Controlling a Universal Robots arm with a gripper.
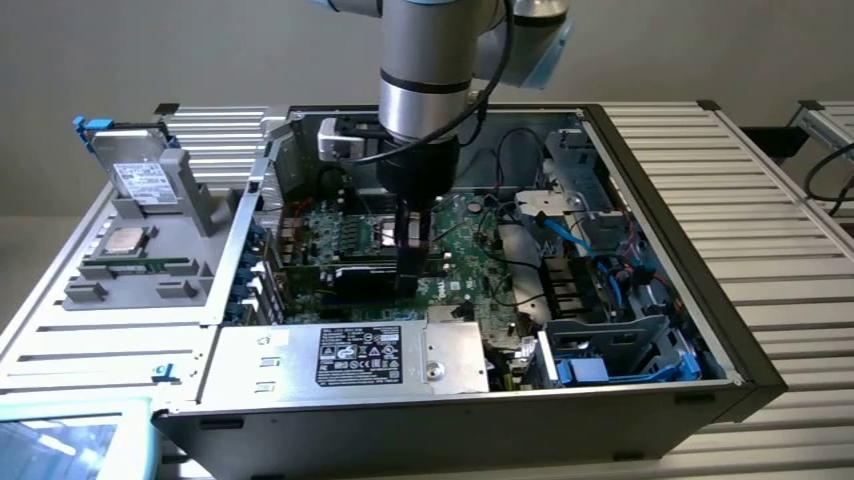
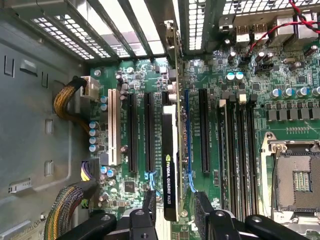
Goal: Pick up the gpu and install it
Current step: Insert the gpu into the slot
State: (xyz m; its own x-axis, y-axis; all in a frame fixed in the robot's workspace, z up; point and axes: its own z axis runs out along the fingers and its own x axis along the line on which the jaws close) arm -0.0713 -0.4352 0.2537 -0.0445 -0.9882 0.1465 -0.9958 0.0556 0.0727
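Straddling the gpu (image 2: 170, 165), the pincer (image 2: 175, 200) has its two black fingers (image 2: 150, 205) spread. One finger is on each side of the card with a gap between pad and card, so it pinches nothing.

The gpu stands on edge on the motherboard (image 2: 210, 70), with the black shroud edge and its NVIDIA Quadro label turned up to the wrist camera. It sits between a black expansion slot (image 2: 148, 132) and a blue slot (image 2: 187, 125). The connector under it is hidden, so I cannot tell whether it is pressed fully home. Beyond the shroud, its silver bracket (image 2: 176, 60) reaches the slotted rear wall (image 2: 125, 30) of the case.

Farther out on the board lie a white slot (image 2: 112, 127), the memory slots (image 2: 235, 150) and a CPU socket (image 2: 295, 180) in its metal frame. Braided yellow-and-black cables (image 2: 67, 102) run along the grey case wall.

In the exterior view, the power supply box (image 1: 350, 358) with its black label is nearest the camera. Behind it the arm (image 1: 424, 90) comes straight down, with the pincer low over the middle of the board. Blue cables (image 1: 561, 235) run toward the exterior view's right. On the exterior view's left, outside the computer case (image 1: 667, 150), a grey fixture (image 1: 200, 200) on the ribbed table (image 1: 761, 200) carries a processor (image 1: 127, 240) and, farther back, a hard drive (image 1: 140, 175).
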